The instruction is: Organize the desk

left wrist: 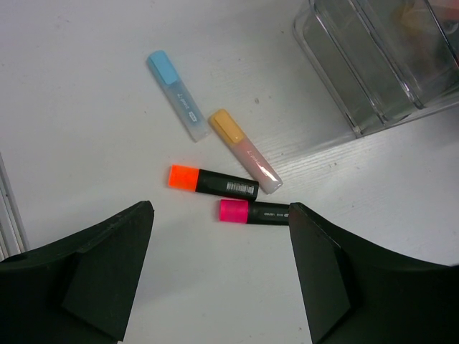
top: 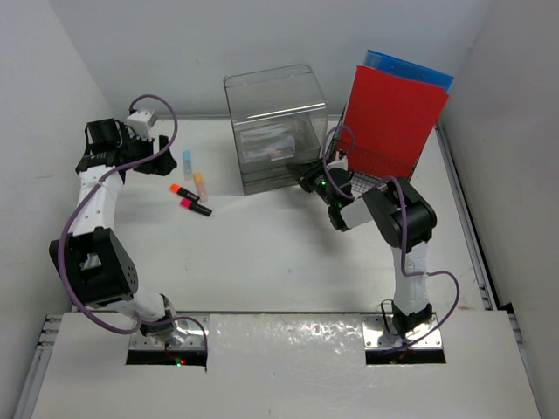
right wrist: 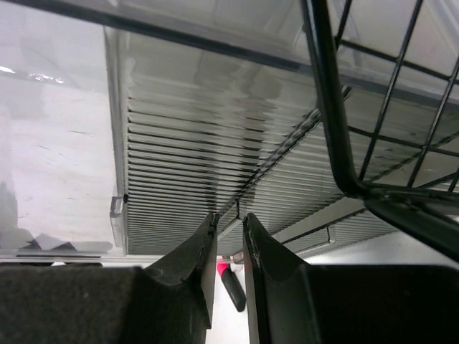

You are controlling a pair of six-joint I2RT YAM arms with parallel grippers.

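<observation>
- Four markers flat on the desk (top: 279, 262), in its left far part, left of a clear box (top: 275, 122).
- Blue marker (left wrist: 176, 95) and yellow marker (left wrist: 244, 150) farther back, just beside each other.
- Orange marker (left wrist: 213, 181) and pink marker (left wrist: 254, 213) nearer, both black-bodied, close together but apart.
- Left gripper (left wrist: 220, 210) over the markers, jaws spread wide, nothing between them; one end of the pink marker hidden behind a finger.
- Right gripper (right wrist: 229, 218) at the box's near right corner, beside a black wire rack (top: 376, 166); jaws nearly together, only a thin slit.
- Red-tipped dark thing (right wrist: 231, 287) low in that slit; pinched or not, cannot tell.
- Red folder (top: 393, 109) and blue folder (top: 410, 70) upright in the rack, at the desk's right far corner.
</observation>
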